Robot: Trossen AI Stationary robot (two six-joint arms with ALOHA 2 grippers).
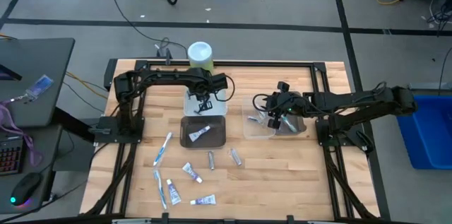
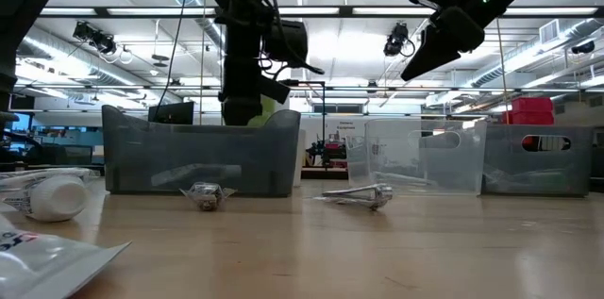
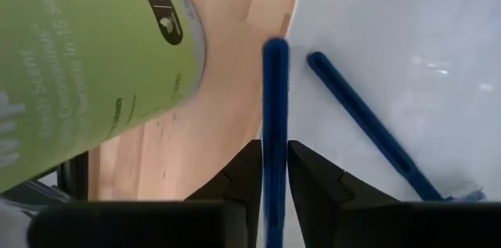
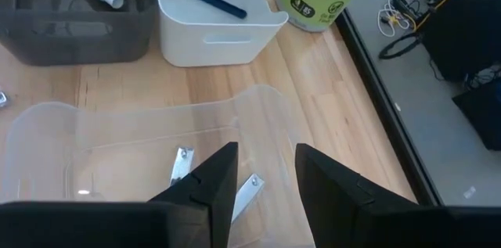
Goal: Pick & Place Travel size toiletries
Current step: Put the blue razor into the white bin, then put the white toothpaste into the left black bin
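Risk entry: left gripper, pinching a blue razor over the white tray's rim beside the green canister, may drop it onto the bench; right gripper, spread, hovers over the clear tray.

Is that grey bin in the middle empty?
No. One toothpaste tube lies inside the grey bin; the right wrist view shows it too.

canister cut off by frame, held razor lower end hidden

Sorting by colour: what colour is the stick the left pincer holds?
Blue; the stick between the left pincer fingers shows best in the left wrist view.
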